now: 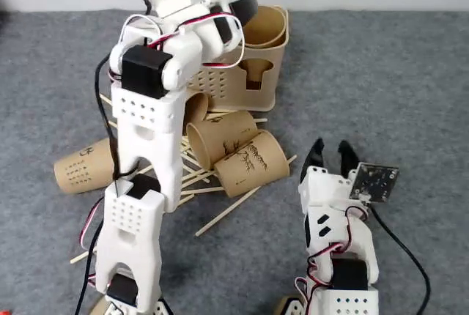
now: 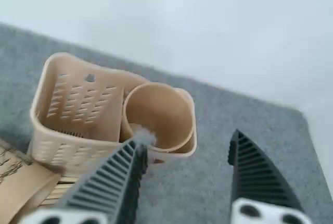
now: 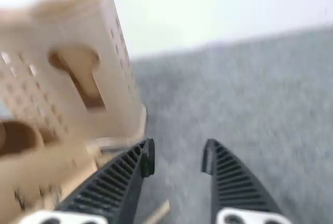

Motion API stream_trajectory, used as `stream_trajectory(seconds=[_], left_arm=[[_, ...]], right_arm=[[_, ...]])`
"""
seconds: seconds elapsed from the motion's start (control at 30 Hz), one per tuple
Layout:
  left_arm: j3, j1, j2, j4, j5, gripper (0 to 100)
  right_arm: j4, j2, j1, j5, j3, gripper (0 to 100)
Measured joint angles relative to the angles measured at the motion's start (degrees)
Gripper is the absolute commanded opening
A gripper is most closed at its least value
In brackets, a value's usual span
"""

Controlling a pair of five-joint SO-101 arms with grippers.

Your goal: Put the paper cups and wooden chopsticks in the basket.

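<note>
The tan slotted basket (image 1: pixel 253 73) stands at the back of the grey mat with a paper cup (image 1: pixel 265 25) upright in it. My left gripper (image 1: pixel 245 9) hangs open over the basket's rim, nothing between its fingers; its wrist view looks down on the basket (image 2: pixel 73 104) and that cup (image 2: pixel 158 113). Several brown paper cups lie on their sides in front: two together (image 1: pixel 253 161), one at the left (image 1: pixel 83 170). Wooden chopsticks (image 1: pixel 223 211) are scattered under and around them. My right gripper (image 1: pixel 330 155) stands open and empty to the right of the cups, pointing towards the basket (image 3: pixel 78 62).
The left arm's white links (image 1: pixel 146 132) rise over the left part of the cup pile and hide some chopsticks. Bare grey mat (image 1: pixel 381 88) stretches to the right of the basket. A white wall runs behind the mat.
</note>
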Motion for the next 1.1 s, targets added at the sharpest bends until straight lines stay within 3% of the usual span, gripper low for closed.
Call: stream_trajectory(seconds=[0.27, 0.47, 0.63, 0.83, 0.93, 1.1], left_arm=[[6.3, -5.3, -16.0, 0.4, -4.2, 25], [13.3, -9.8, -23.6, 0.4, -6.9, 25], [22.3, -10.0, -32.9, 0.4, -20.0, 25], [44.2, -10.0, -48.8, 0.4, -34.4, 25], [58.6, -10.0, -57.5, 0.4, -35.6, 25], [78.5, -10.0, -69.8, 0.4, -35.9, 25]], right_arm=[[-5.5, 0.0, -0.5, 1.8, 0.0, 18.9], [-4.4, 0.0, -0.7, 2.5, -9.1, 18.9], [-3.1, 6.2, -0.5, 6.9, -20.7, 19.1], [-2.5, 24.4, -0.8, 12.8, -39.3, 19.0], [1.2, 36.7, -0.8, 13.3, -48.9, 19.3], [16.9, 55.3, -2.3, 13.2, -63.4, 19.4]])
